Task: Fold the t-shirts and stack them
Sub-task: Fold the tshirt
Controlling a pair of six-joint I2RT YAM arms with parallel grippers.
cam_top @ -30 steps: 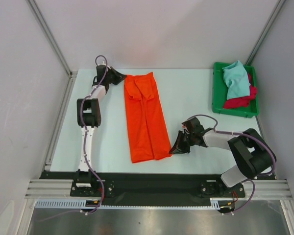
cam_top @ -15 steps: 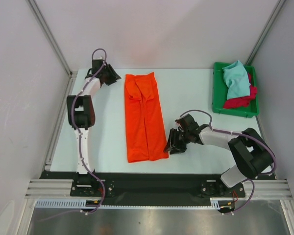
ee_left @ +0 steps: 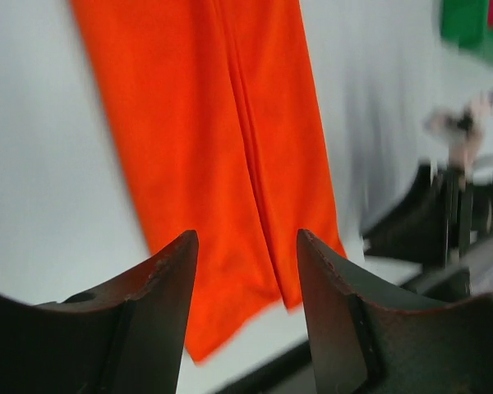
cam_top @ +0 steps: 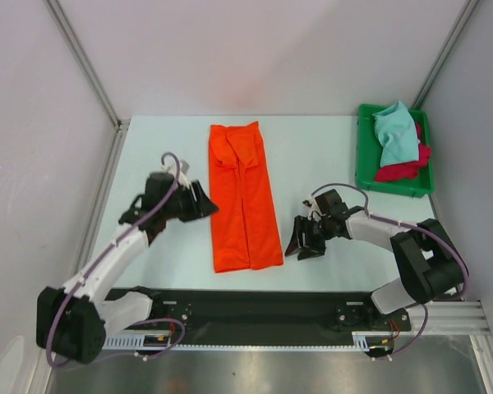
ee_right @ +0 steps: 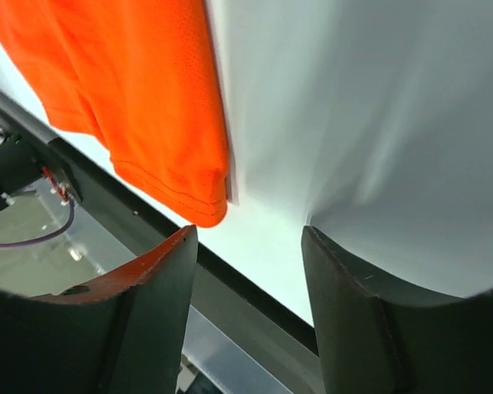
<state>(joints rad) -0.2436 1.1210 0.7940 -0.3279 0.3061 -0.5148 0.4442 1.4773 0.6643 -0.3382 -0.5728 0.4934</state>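
Flanking the orange t-shirt (cam_top: 242,197), a narrow folded strip on the table (cam_top: 320,156), the left gripper (cam_top: 207,201) and right gripper (cam_top: 300,246) both gape empty. The teal t-shirt (cam_top: 396,135) and red t-shirt (cam_top: 404,170) lie heaped in the green tray (cam_top: 363,164).

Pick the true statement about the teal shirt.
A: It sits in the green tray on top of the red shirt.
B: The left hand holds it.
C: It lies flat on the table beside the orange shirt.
A: the teal shirt is heaped in the green tray over the red shirt, well apart from the orange shirt.
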